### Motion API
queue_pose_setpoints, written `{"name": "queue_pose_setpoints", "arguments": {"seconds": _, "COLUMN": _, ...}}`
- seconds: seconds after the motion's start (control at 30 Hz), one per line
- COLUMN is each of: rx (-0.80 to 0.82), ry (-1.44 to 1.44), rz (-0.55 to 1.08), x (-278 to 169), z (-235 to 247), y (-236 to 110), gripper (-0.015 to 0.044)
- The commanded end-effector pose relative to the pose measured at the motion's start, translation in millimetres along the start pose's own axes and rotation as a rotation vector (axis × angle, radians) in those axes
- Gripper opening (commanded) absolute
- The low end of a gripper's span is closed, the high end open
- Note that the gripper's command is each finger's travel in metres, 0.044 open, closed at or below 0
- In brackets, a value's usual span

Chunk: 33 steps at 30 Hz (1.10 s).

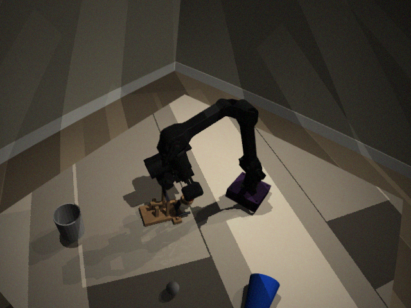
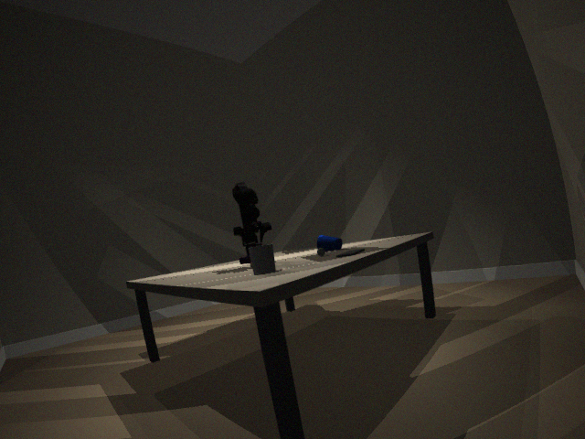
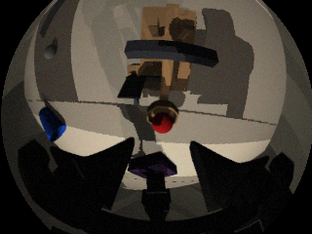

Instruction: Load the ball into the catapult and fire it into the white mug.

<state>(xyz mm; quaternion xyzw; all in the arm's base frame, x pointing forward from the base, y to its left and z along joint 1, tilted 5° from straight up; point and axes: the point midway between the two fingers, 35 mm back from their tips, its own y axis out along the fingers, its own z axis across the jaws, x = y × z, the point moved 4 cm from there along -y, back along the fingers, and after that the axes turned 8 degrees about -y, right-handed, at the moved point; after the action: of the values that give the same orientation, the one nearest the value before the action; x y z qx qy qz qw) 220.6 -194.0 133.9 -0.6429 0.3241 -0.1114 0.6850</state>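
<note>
A small red ball sits in the round cup at the end of the wooden catapult's arm. My gripper is open just above that cup, its fingers apart on either side and not touching the ball. The ball itself is hidden in the top view. The white mug looks grey in the dim light and stands upright to the catapult's left, near the table's edge. In the exterior view the mug hides the catapult, and the arm rises behind it.
A blue cup lies on its side at the front right. A grey ball rests near it. The arm's purple base stands right of the catapult. The table's edge runs close by the mug.
</note>
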Motion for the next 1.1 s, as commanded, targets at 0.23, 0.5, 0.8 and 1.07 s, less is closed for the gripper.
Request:
{"name": "queue_pose_setpoints", "arguments": {"seconds": 0.23, "rx": -0.017, "ry": 0.003, "rz": -0.216, "x": -3, "z": 0, "y": -63, "gripper": 0.044}}
{"name": "queue_pose_setpoints", "arguments": {"seconds": 0.5, "rx": -0.05, "ry": 0.022, "rz": -0.489, "x": 59, "z": -9, "y": -92, "gripper": 0.044}}
{"name": "queue_pose_setpoints", "arguments": {"seconds": 0.8, "rx": -0.093, "ry": 0.045, "rz": -0.794, "x": 116, "z": -19, "y": -133, "gripper": 0.044}}
{"name": "queue_pose_setpoints", "arguments": {"seconds": 1.07, "rx": -0.134, "ry": 0.072, "rz": -1.063, "x": 156, "z": -29, "y": -179, "gripper": 0.044}}
